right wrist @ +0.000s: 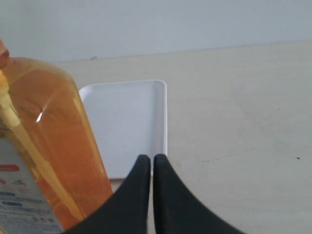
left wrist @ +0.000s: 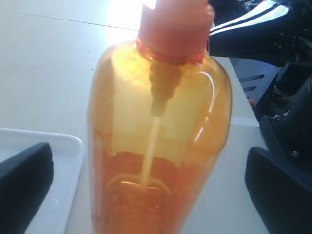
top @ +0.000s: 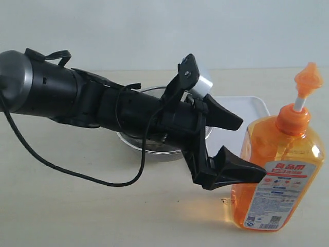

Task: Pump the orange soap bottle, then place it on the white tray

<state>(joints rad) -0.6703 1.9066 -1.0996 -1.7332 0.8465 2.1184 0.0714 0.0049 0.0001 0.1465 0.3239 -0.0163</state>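
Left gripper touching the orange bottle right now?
Apart. Left wrist view: the orange soap bottle stands between the left gripper's open fingers, clear gap on each side.

Steel bowl (top: 159, 149) — resting on beige table (top: 77, 216).

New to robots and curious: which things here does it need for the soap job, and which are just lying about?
Part of the job:
- orange soap bottle, standing on the table between the fingers of the open left end effector
- white tray, behind the bottle

Just lying about:
- round steel bowl, partly hidden
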